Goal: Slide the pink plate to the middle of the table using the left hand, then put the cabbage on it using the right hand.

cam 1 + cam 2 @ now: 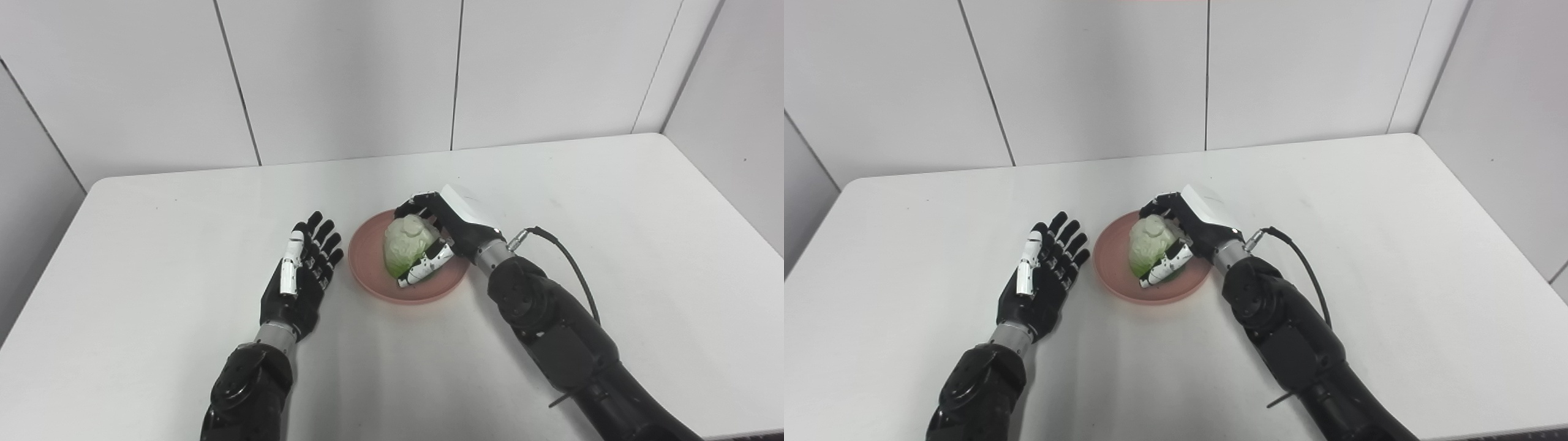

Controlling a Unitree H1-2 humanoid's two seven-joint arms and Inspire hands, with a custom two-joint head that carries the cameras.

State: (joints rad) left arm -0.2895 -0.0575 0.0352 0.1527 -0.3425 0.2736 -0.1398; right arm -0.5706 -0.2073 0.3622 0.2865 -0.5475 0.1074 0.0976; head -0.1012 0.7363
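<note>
The right hand (450, 229) has its fingers (422, 269) curled around the cabbage (407, 245), grasping it as it sits on the plate (367, 257). Just left of the plate, the left hand (300, 275) rests on the worktop (184, 245), fingers (321, 236) spread loose, holding nothing.
</note>
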